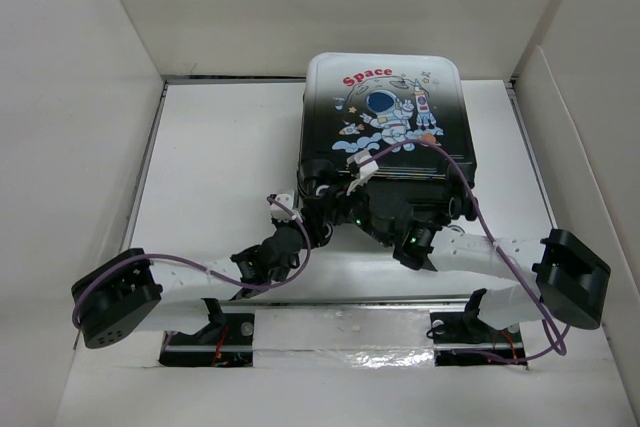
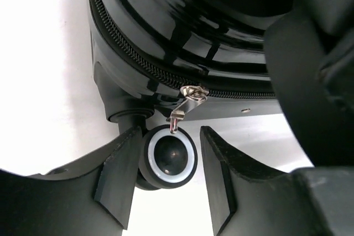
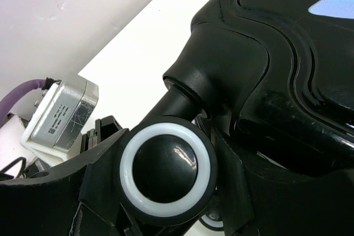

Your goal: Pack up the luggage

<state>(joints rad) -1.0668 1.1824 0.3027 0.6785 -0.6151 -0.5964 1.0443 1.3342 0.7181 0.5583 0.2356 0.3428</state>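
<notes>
The luggage lies flat and zipped shut on the white table, astronaut side up, wheels toward me. Both grippers are at its near end. In the left wrist view my left gripper is open, with a black, white-ringed wheel between its fingers; the left finger is next to the wheel and the right one is close to it too. A silver zipper pull hangs from the closed zipper just above that wheel. My right gripper has its fingers pressed against both sides of another wheel at the black corner.
White box walls surround the table on the left, back and right. The two arms meet close together at the suitcase's near end. The left wrist's grey camera housing sits just beside the right gripper.
</notes>
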